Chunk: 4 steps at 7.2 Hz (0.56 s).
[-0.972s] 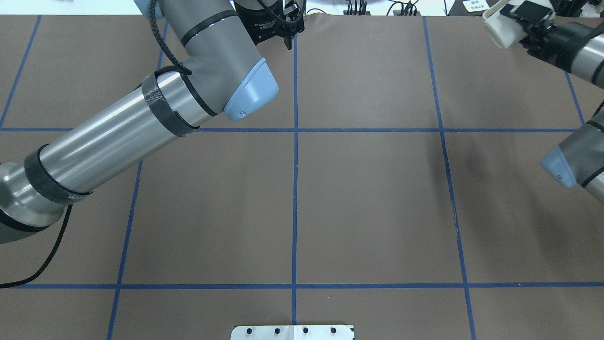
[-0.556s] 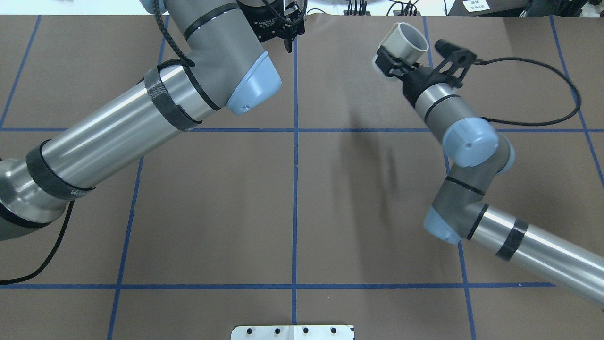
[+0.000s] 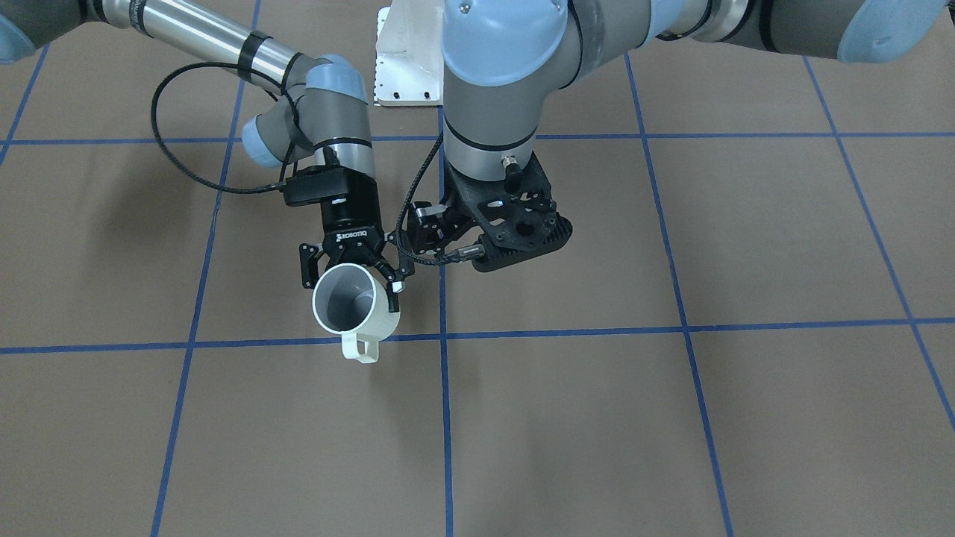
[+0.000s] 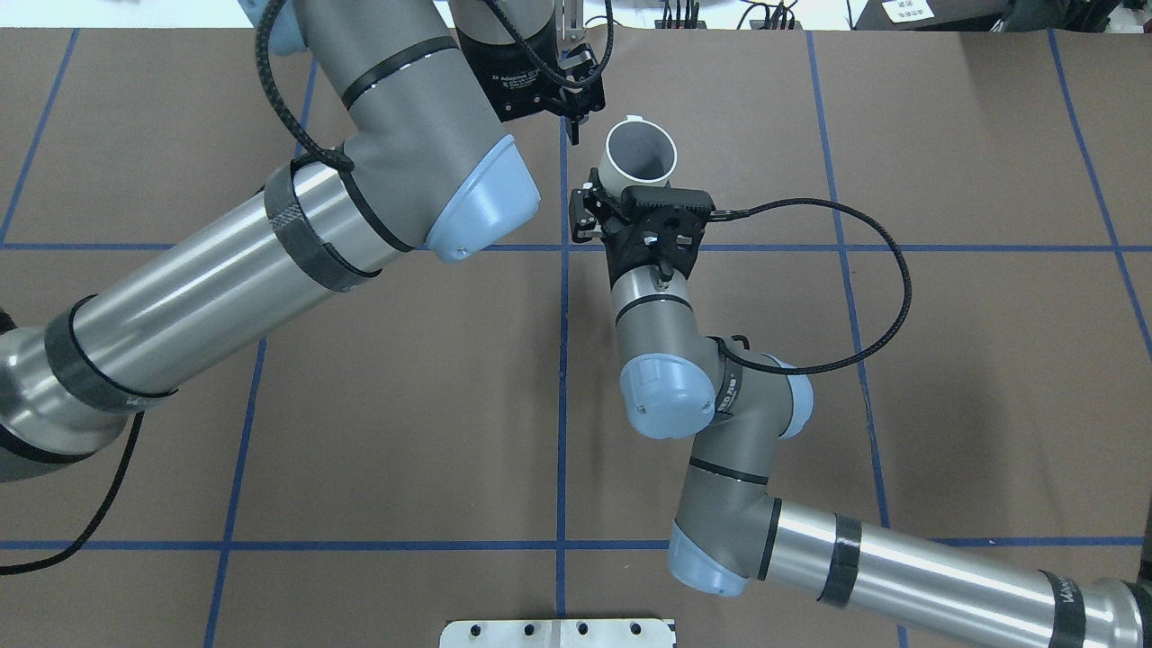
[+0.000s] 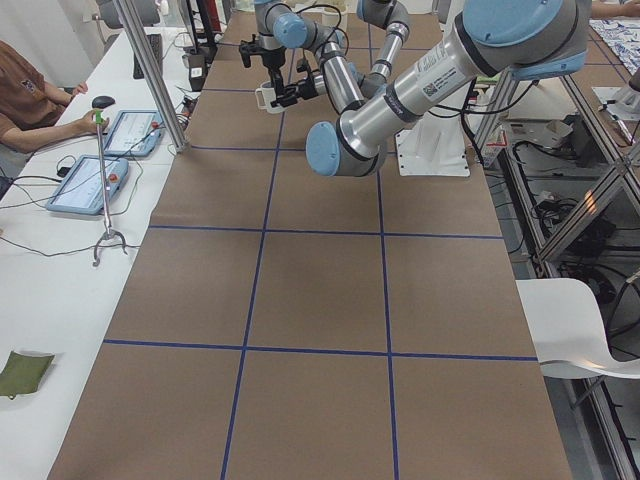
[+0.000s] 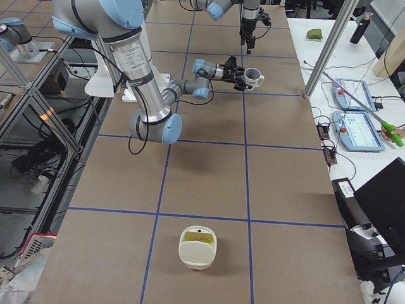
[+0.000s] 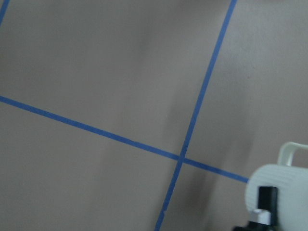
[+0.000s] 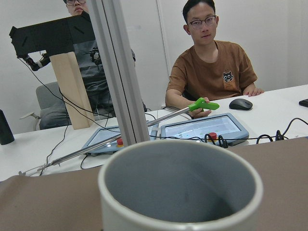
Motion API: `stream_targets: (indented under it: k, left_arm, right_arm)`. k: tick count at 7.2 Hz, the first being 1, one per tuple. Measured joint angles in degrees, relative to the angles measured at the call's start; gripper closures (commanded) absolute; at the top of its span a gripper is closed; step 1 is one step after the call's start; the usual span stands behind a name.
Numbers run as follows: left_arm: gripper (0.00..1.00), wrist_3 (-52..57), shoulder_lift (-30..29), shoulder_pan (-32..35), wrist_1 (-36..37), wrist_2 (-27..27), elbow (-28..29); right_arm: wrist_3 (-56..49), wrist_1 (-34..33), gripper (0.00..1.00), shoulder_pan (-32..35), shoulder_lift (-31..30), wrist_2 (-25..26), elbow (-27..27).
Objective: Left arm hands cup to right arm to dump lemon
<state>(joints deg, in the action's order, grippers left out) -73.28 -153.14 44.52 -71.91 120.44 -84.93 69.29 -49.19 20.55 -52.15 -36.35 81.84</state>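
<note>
Brown blue-taped table (image 4: 990,405) beneath cup (image 4: 639,153)

We get bright, even light from overhead here, so the brown paper-covered table (image 4: 990,360) only shows soft, faint shadows under the arms. Bit of glare along the left arm's shiny silver tube (image 4: 180,288). Left wrist view's blurry just in the corner, cream-white mug (image 7: 288,187) included.

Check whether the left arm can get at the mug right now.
Probably yes. The right tool holds the mug by its sides with the handle left free. The left tool sits close beside it with nothing between them.
</note>
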Motion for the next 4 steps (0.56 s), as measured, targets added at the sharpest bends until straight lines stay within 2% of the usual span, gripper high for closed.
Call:
stream_targets:
  k: [1, 2, 3, 4]
  left_arm:
    - [0.01, -1.44, 0.18, -1.76, -0.76, -0.74, -0.44]
    - [0.09, -3.82, 0.15, -2.81, -1.13, -1.41, -0.57]
    - [0.18, -5.19, 0.13, -3.35, -1.28, -1.73, -0.56]
    - [0.21, -5.64, 0.2, -3.48, -1.26, -1.9, -0.5]
  right_arm:
    - [-0.06, -4.21, 0.59, -1.49, 1.97, 2.0, -0.23]
    - [-0.07, -6.91, 0.59, -2.57, 3.07, 3.39, -0.41]
    - [-0.14, -8.08, 0.59, -3.46, 3.49, 4.7, -0.55]
    - [-0.37, -8.54, 0.59, -4.07, 3.52, 5.78, -0.57]
